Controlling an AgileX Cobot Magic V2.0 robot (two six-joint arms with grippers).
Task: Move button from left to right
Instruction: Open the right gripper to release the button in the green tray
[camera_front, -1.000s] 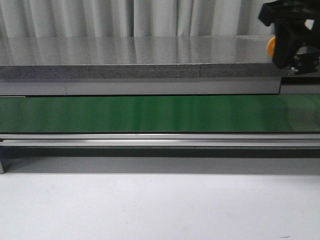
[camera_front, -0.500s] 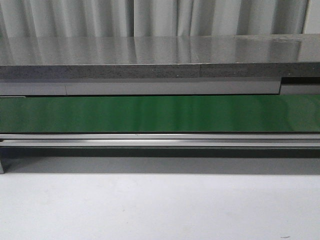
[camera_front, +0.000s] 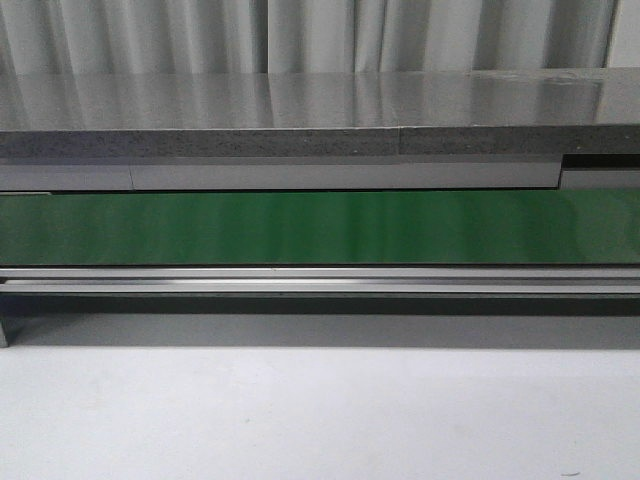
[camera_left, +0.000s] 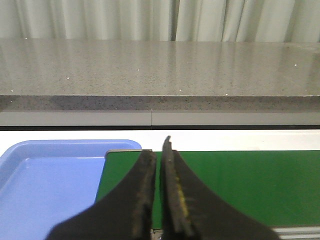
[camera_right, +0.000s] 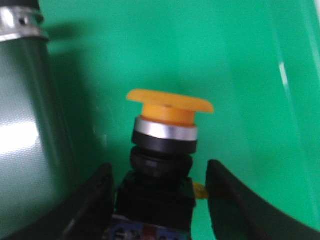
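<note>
The button (camera_right: 167, 115) shows only in the right wrist view: an orange-yellow mushroom cap, a silver ring and a black blocky body with red and blue marks at its base. It stands upright against a bright green surface (camera_right: 240, 75). My right gripper (camera_right: 159, 167) is closed on its black body. My left gripper (camera_left: 159, 152) is shut and empty over the green belt (camera_left: 240, 185). Neither gripper nor the button shows in the front view.
A blue tray (camera_left: 50, 180) lies beside the belt's end, near my left gripper. A grey stone-like counter (camera_front: 300, 120) runs behind the green belt (camera_front: 300, 228). A silvery cylinder (camera_right: 22, 110) stands close beside my right gripper.
Earlier my right gripper held the button at the front view's top right corner. It has since moved out of that view. The belt and counter look unchanged.
</note>
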